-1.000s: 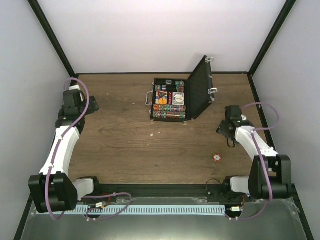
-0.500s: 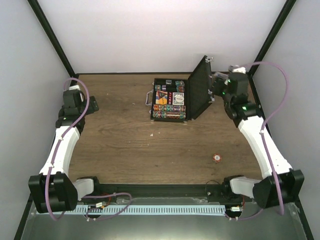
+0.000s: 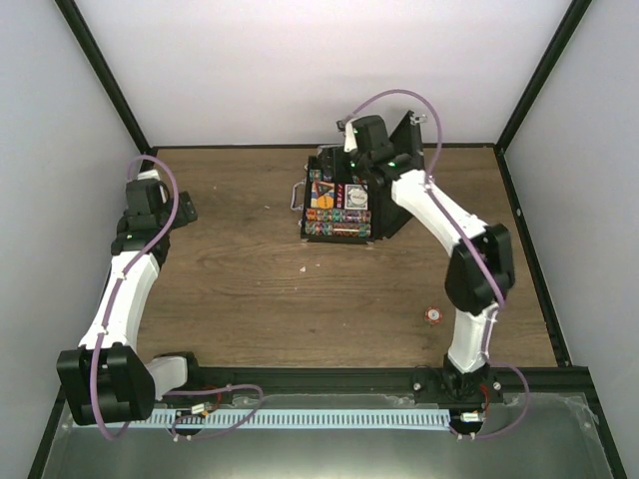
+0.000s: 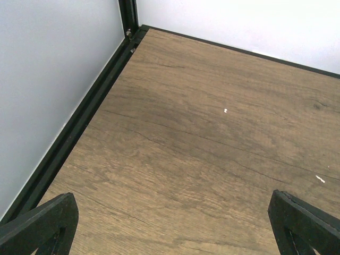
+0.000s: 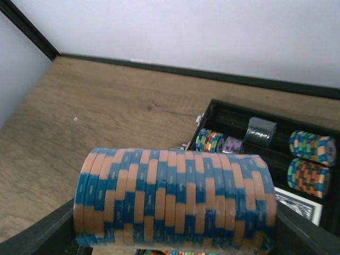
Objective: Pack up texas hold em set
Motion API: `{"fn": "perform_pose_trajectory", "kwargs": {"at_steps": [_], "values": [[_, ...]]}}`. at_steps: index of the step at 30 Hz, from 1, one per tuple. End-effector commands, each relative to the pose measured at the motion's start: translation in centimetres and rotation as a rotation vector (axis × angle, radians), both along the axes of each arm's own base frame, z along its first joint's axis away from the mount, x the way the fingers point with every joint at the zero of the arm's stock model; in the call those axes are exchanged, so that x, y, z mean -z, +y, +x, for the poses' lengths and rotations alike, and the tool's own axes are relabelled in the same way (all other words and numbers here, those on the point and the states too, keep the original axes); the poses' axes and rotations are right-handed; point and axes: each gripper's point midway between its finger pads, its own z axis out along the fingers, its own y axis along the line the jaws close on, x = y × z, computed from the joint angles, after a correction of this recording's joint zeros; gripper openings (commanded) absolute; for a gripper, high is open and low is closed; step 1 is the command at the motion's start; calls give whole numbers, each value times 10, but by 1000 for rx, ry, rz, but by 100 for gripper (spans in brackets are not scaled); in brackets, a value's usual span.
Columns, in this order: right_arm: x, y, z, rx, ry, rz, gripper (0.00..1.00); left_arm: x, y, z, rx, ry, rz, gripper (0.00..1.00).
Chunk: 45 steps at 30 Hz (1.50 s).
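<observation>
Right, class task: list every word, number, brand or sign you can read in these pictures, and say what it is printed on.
No text can be read anywhere.
Card decks in the briefcase: printed faces, too small and blurred to read.
Chip stack: blue and orange stripes only, no writing.
Loose chip: too small to read.

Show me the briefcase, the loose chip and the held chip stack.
briefcase (image 3: 388, 218): top view, lower lid.
loose chip (image 3: 433, 315): top view, its centre.
chip stack (image 5: 175, 199): right wrist view, middle of its side.
</observation>
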Motion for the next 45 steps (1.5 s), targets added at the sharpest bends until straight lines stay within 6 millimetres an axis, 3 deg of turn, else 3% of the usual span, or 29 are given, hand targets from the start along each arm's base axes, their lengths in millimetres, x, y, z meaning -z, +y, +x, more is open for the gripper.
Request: {"fn": "perform_pose_trajectory", "kwargs": {"at_steps": [1,3,10,19,21,45], "values": [[3,26,25,-75,1,22,53,-4,-1,-1,3,-20,5,100],[27,32,38,-73,31,-1,53,-4,-1,-1,3,-20,6,100],[76,35,72,-28,63,-89,53,-2,-1,-1,3,-14,5,100],[114,22,93,76,98,-152,53,-1,-1,0,3,-10,5,100],[110,22,98,90,88,-147,53,0,-2,0,5,-8,3,100],[143,-11,125,142,133,-150,52,1,-3,1,10,-4,-1,100]]}}
